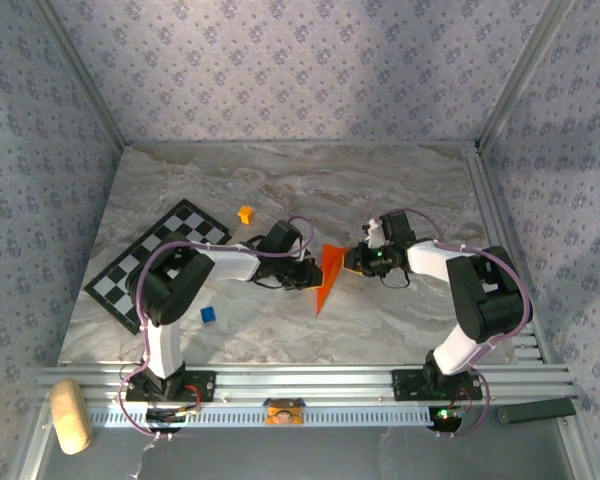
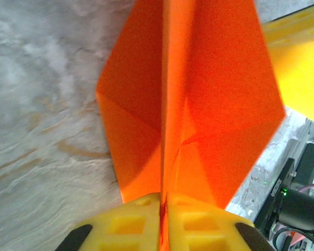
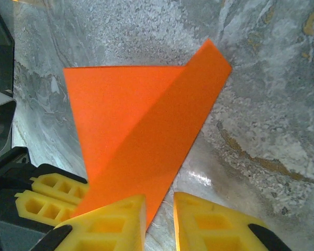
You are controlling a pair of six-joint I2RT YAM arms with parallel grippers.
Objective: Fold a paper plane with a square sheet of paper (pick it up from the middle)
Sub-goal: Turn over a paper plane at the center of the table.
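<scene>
The square sheet of paper (image 1: 327, 276) is bright orange and folded into a pointed shape with a centre crease, its tip toward the near edge of the table. My left gripper (image 2: 164, 214) is shut on the centre crease, and the two flaps (image 2: 209, 94) spread out to either side beyond its fingers. From the right, my right gripper (image 3: 159, 222) stands at the paper's edge (image 3: 141, 136) with a narrow gap between its jaws. A corner of the paper reaches into that gap beside the left finger (image 3: 110, 225). In the top view the grippers (image 1: 305, 272) (image 1: 352, 262) face each other across the paper.
A black-and-white checkered board (image 1: 160, 262) lies at the left. A small yellow-orange cube (image 1: 245, 213) sits behind the left arm and a blue cube (image 1: 208, 314) in front of it. Metal rails (image 1: 310, 380) border the near edge and the right side.
</scene>
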